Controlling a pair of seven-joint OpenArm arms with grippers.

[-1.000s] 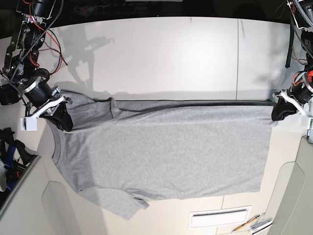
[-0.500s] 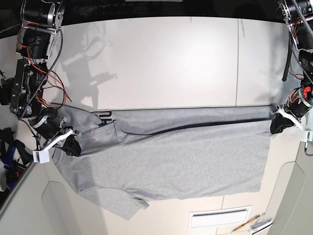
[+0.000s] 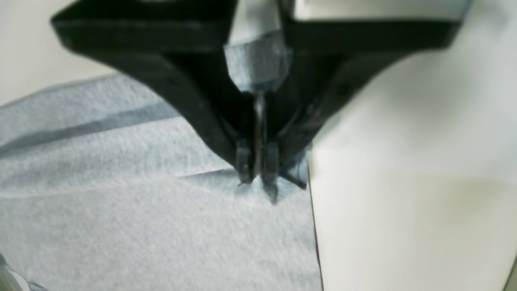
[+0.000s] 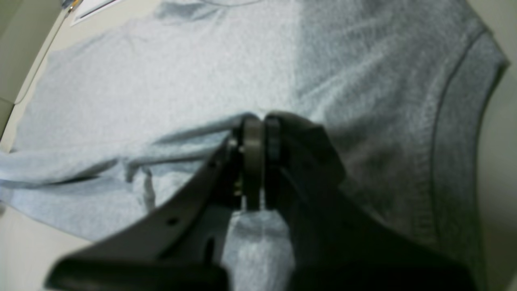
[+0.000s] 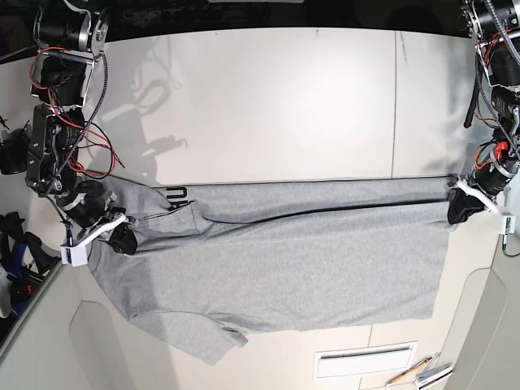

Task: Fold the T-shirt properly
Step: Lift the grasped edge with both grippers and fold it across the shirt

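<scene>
A heather-grey T-shirt (image 5: 276,260) lies spread across a pale tabletop (image 5: 284,106), seen from above, with a robot gripper at each end of its far edge. The neck end is beside the right gripper and the hem end beside the left one.

The right gripper (image 5: 122,240) sits at the shoulder of the shirt. In its wrist view its two dark jaws are pressed together on a raised fold of grey cloth, and the cloth runs up between them. Beyond its tips the plain body of the shirt stretches away flat; to one side of the tips runs the stitched band of the neck (image 4: 456,161). A small patch of black print (image 5: 175,193) shows on a turned-over flap just beyond this gripper.

The left gripper (image 5: 457,213) sits at the far hem corner. Its wrist view is blurred, but the black jaws stand nearly closed — only a thin slit between them — with the tips down on the corner of the shirt. A pinch of fabric seems caught there, just inside the hem edge, and bare table lies right beside the tips.

Between the two grippers the far edge of the shirt is doubled over the body — a dark shadow line runs along under the fold.

A pencil (image 5: 409,370) lies near the table's front edge, well apart from both grippers.
</scene>
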